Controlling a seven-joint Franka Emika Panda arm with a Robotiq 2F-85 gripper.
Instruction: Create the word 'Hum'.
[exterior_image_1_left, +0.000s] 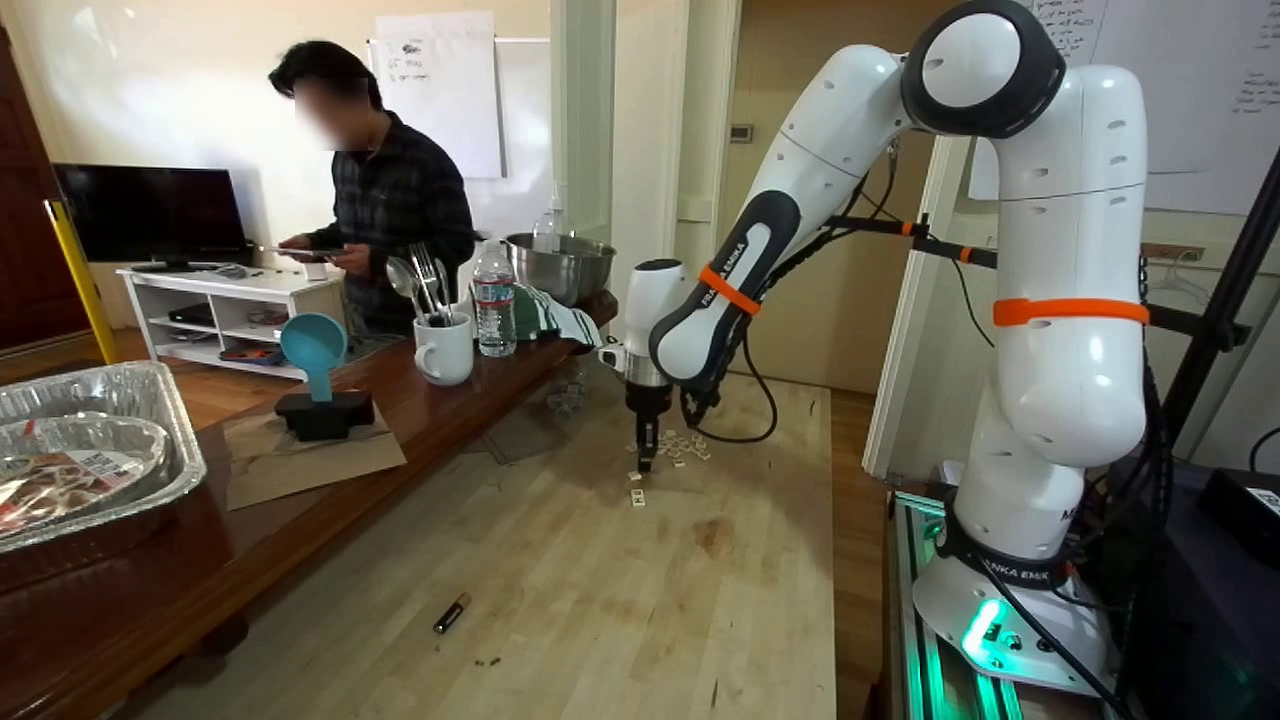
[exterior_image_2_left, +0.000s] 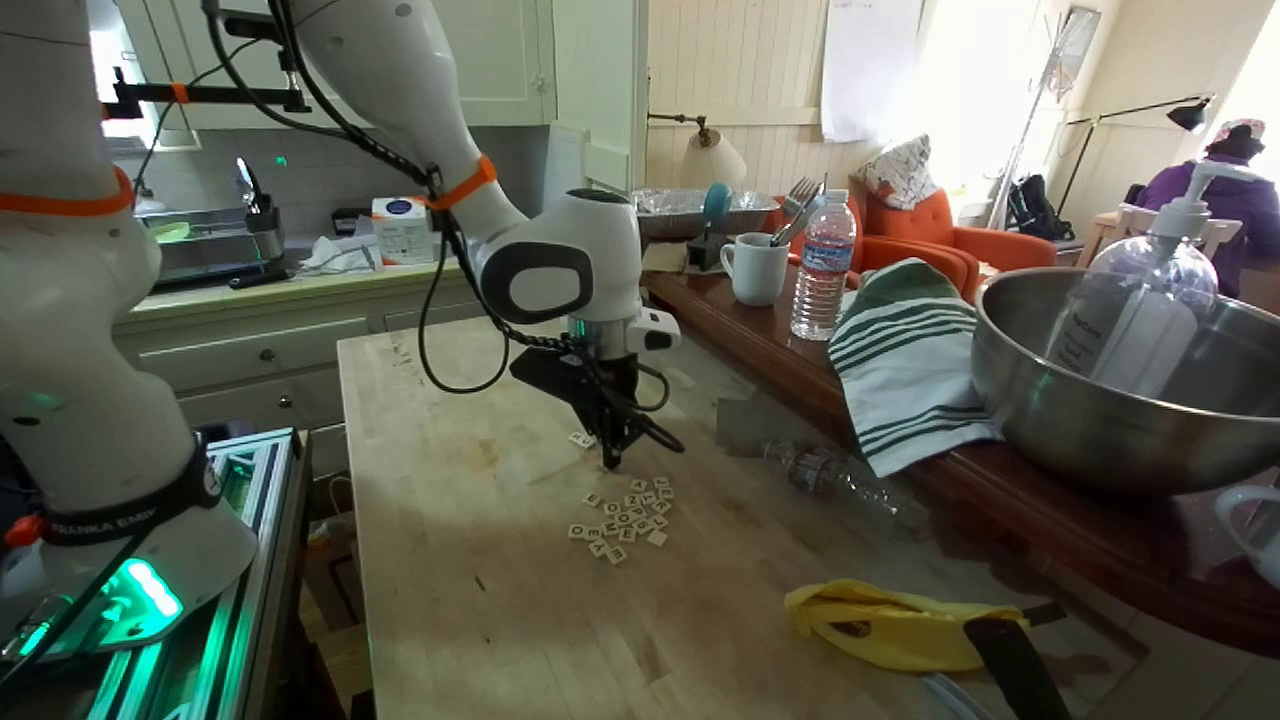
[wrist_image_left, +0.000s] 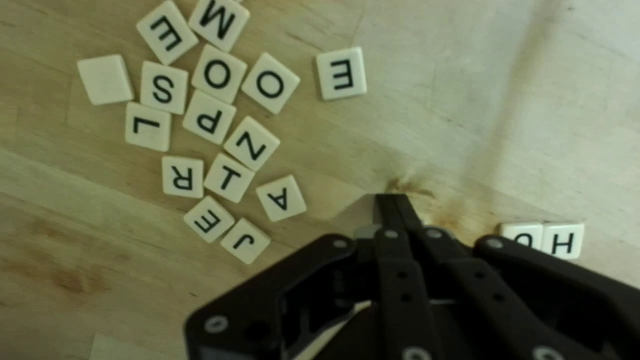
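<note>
Tabletop (wrist_image_left: 440, 110), wrist view: one H tile (wrist_image_left: 562, 242); one M (wrist_image_left: 219, 23); two jaws closed.

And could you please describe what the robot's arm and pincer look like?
The arm is white with rounded segments, dark trim, orange bands, black cables, "FRANKA EMIKA" lettering and a green light. The pincer is black, with slim, straight fingers and grey screw heads.

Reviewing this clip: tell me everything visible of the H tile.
The H tile is a pale, flat square, plastic-looking, with rounded corners and one black letter. It lies face up on the wooden tabletop; in the wrist view its left side appears to touch a partly hidden neighbouring tile, probably U. The closed gripper seems not to touch it.
</note>
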